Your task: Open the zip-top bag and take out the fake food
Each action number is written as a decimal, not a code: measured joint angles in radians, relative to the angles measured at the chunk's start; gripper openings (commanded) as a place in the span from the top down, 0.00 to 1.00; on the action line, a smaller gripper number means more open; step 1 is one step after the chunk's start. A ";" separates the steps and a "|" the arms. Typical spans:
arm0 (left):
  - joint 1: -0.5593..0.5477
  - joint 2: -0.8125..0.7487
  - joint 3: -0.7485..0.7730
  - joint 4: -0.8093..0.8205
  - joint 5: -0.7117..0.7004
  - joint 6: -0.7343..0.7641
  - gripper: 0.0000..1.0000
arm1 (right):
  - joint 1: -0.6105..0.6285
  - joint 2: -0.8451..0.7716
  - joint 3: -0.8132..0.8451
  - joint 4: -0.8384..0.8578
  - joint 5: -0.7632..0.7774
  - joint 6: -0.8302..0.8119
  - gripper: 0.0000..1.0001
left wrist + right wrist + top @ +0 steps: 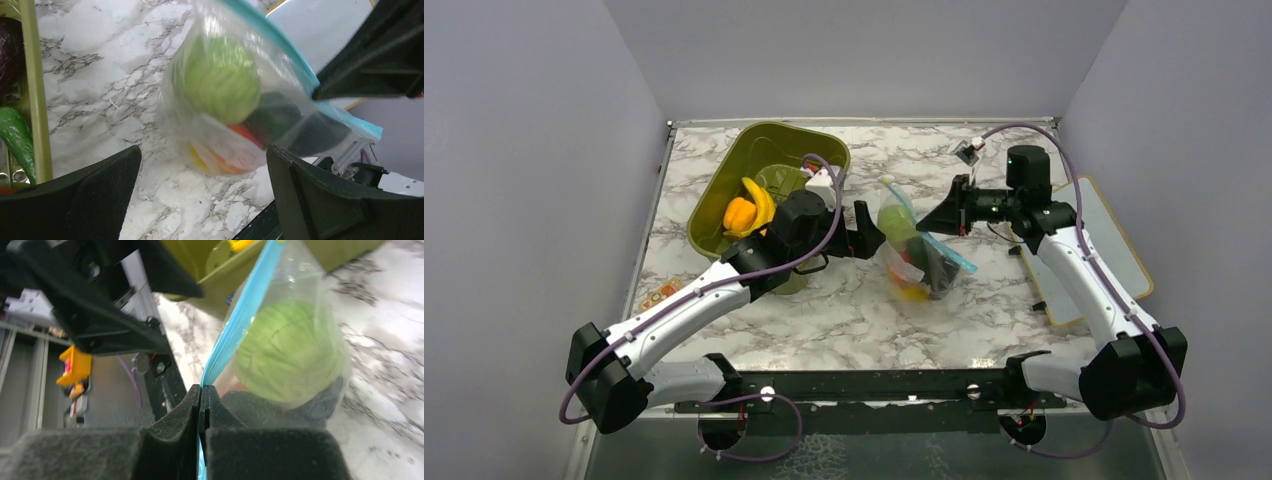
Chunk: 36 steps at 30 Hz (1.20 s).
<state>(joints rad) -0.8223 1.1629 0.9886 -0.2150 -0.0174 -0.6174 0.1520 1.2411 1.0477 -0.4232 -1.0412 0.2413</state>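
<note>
From above: the zip-top bag (892, 262) near the middle of the desk (844, 320), between the two arms, with the left fingers (869, 232) near its left side and the right fingers (927, 224) against its right side. Close up from the right wrist, and far plainer than from above: the right fingers pressed together on the light blue zipper strip (235, 325), pinching the bag by it. Close up from the left wrist: the left fingers spread wide, holding nothing, one at each lower corner of the picture, the bag beyond them and apart from both. Inside the bag, the fake food (220, 80): a light green round piece uppermost, a dark piece beside and below it, red-orange and yellow pieces lowest, plainer in colour from the left wrist than from above. The bag hanging free, off the desk. Also from above: an olive bin (712, 195) toward the far left corner, holding a yellow banana bunch (760, 200) and an orange bell pepper (739, 214); a pale board (1124, 245) at the right edge; an orange label (660, 294) at the left edge, its print too small to read. Only from the left wrist: a dark purple piece (10, 50) and a green piece (15, 140) behind the bin wall.
</note>
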 measured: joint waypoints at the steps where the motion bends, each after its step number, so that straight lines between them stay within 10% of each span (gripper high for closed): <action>1: 0.007 0.000 0.000 0.003 0.003 -0.002 0.01 | 0.031 -0.001 0.013 -0.013 -0.005 -0.016 0.99; 18: 0.087 -0.188 -0.307 0.256 0.045 0.019 0.01 | 0.093 0.023 -0.035 -0.109 -0.022 -0.143 0.99; 36: 0.164 0.018 -0.360 0.656 0.425 0.182 0.03 | 0.093 0.024 -0.035 -0.109 -0.022 -0.150 0.99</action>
<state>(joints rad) -0.6582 1.1812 0.6285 0.4412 0.4076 -0.4358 0.2451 1.2652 1.0122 -0.5320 -1.0634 0.0914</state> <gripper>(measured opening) 0.987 0.014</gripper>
